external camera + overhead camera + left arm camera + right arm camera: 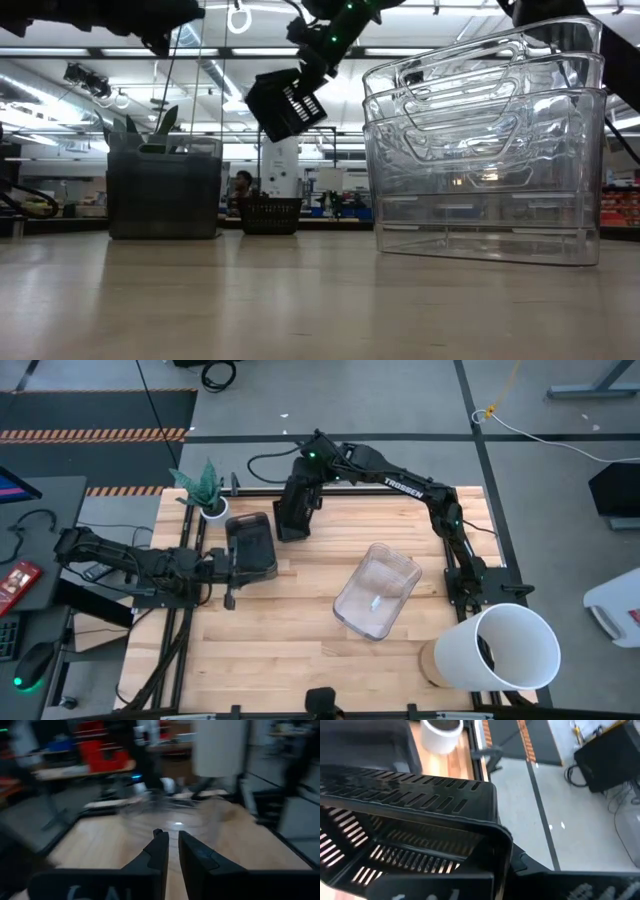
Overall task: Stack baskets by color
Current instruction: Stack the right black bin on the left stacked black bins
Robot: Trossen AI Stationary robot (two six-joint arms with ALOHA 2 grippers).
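My right gripper (300,490) is shut on a small black slotted basket (293,512) and holds it in the air over the table's far side. In the low view this basket (287,105) hangs tilted. A second black slotted basket (270,215) stands on the table far back. A smoky grey basket (250,545) stands on its bottom at the far left. Just beside it is my left gripper (170,845), level, its fingers a narrow gap apart and empty. Nested clear baskets (378,592) stand mid-table. My right gripper holds the black basket by one end wall at its rim (495,837), coming slanting down from the far right. One finger (530,865) shows outside the wall; the other shows inside the basket. The basket is lifted clear of the table and tilted.
A big white bucket (505,648) lies at the near right corner. A small white pot with a green plant (210,495) stands at the far left edge. Bare wood lies across the table's near half.
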